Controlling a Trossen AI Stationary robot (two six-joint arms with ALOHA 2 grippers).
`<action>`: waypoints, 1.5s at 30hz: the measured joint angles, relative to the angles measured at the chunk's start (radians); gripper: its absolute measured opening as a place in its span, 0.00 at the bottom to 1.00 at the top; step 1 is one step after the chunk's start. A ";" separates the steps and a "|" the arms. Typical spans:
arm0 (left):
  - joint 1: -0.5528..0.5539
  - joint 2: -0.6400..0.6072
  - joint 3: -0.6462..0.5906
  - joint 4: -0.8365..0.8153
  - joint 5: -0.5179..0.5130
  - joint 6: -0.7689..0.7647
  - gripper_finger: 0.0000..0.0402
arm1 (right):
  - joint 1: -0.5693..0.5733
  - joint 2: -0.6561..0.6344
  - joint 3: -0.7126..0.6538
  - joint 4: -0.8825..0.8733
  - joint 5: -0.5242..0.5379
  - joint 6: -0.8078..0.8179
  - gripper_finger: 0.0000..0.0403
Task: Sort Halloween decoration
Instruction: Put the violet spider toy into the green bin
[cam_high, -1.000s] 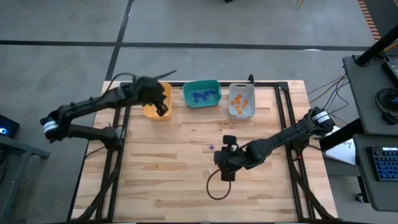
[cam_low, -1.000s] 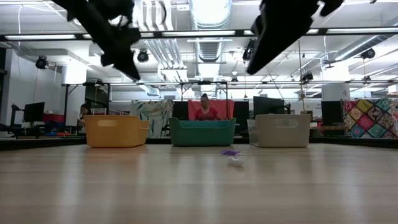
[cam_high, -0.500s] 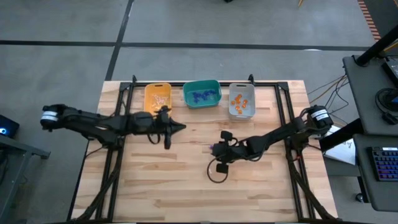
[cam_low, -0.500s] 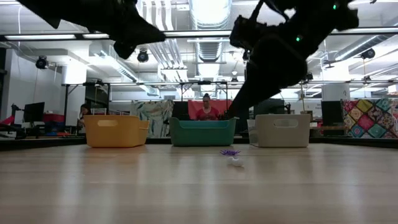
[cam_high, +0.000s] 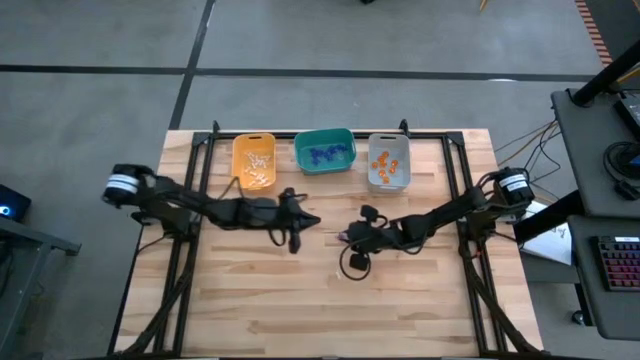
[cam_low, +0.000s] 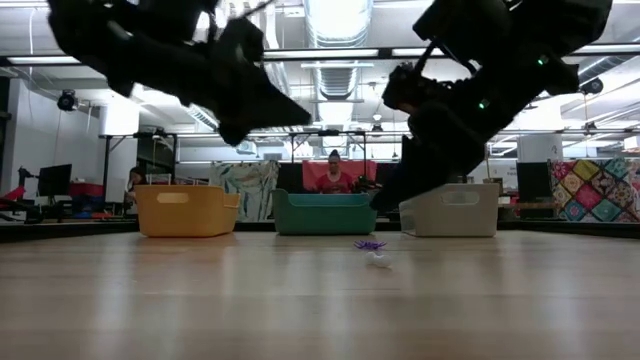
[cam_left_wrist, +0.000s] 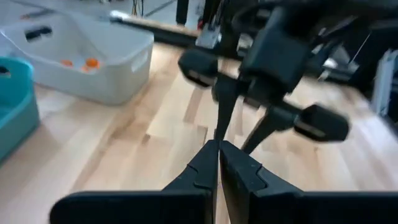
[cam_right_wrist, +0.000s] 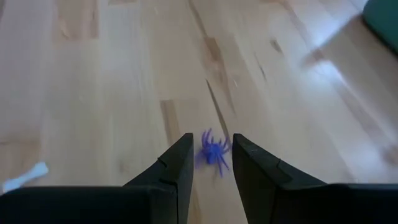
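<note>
Setting: a wooden table (cam_high: 300, 300) seen from above, with three small bins in a row along its far edge.
Bins: the yellow bin (cam_high: 254, 161) holds pale trinkets, the teal bin (cam_high: 324, 150) blue-purple ones, the grey bin (cam_high: 388, 161) orange ones.
Left gripper (cam_high: 308, 221): its fingers are pressed together and hold nothing. In the last second it has swung away from the yellow bin and now reaches high over the middle of the table, pointing toward the other arm.
Right gripper (cam_right_wrist: 210, 155): its fingers stand partly apart, and in the same second it has moved up to the purple spider (cam_right_wrist: 213, 151). The spider lies between the two fingertips; no grip shows yet.
Loose items: the spider sits on the bare wood near the table's centre, in front of the teal bin. A small white trinket (cam_low: 378, 260) lies just beside it.
Meaning for the task: the left arm's trip to the yellow bin looks finished. The spider is probably next, bound for the teal bin. The white piece remains unsorted.
</note>
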 joint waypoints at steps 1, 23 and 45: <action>0.000 0.032 0.014 0.001 0.000 -0.002 0.00 | 0.000 0.000 -0.003 -0.007 0.000 0.011 0.25; 0.003 0.434 0.219 -0.038 -0.053 -0.005 0.00 | 0.001 -0.018 -0.010 -0.221 -0.008 0.199 0.25; -0.010 0.568 0.308 -0.019 0.045 0.011 0.00 | -0.022 0.011 -0.010 -0.087 0.000 0.705 0.31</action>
